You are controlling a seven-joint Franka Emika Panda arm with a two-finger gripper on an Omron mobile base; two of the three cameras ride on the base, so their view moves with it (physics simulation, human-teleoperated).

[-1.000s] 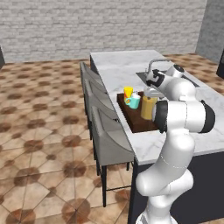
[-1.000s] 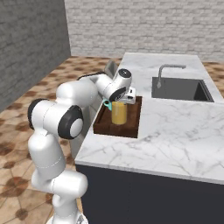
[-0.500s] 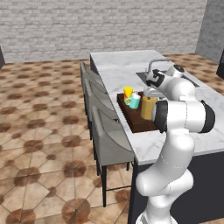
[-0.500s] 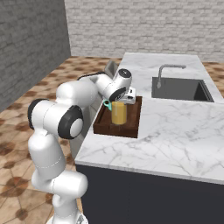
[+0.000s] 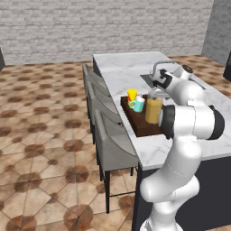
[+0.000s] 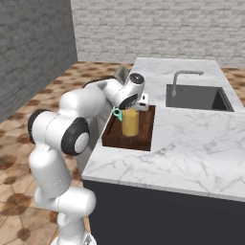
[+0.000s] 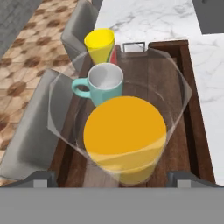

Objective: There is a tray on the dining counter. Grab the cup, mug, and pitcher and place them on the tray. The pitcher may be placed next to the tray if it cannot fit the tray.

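1. Hand view: the pitcher (image 7: 124, 138) stands upright on the tray (image 7: 192, 118), directly below the gripper (image 7: 113, 177), whose jaws are spread wide to either side of it and grasp nothing.
2. The teal mug (image 7: 103, 84) stands just beside the pitcher, handle pointing toward the grey chairs (image 7: 30, 131).
3. The yellow cup (image 7: 99, 45) stands beyond the mug, at the tray's far end.
4. Left base view: the tray (image 5: 137, 125) lies on the marble counter (image 5: 122, 74), near the sink (image 5: 151, 80).

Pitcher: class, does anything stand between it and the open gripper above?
Nothing visible does. The open gripper hangs directly over the pitcher, which stands on the tray; the mug and cup sit beyond it.
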